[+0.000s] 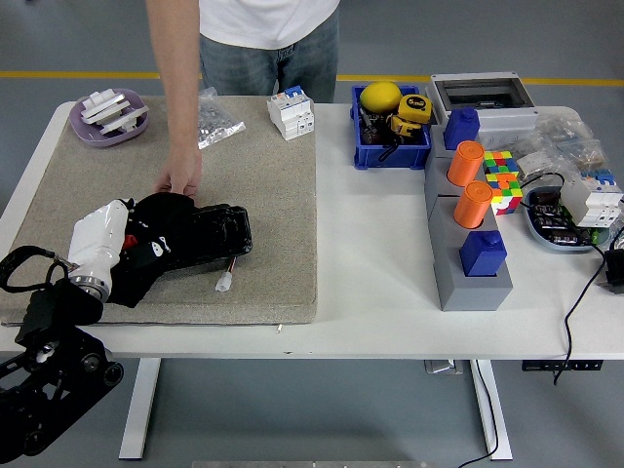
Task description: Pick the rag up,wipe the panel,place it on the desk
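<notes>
A black rag [156, 239] lies bunched over the left end of a black panel [216, 232] on the grey mat. My left hand [117, 244], white with a black arm behind it, is shut on the rag at the panel's left end. A person's hand [181, 181] rests on the panel's far edge, just above the rag. A small white connector [223, 283] on thin wires trails from the panel's near side. The right arm is out of sight.
The grey mat [273, 195] covers the table's left half. On it are a purple dish [109, 117], a clear bag [216, 119] and a white breaker [292, 110]. A blue bin [392, 146], a grey block stand [463, 244] and a colour cube [502, 180] fill the right side.
</notes>
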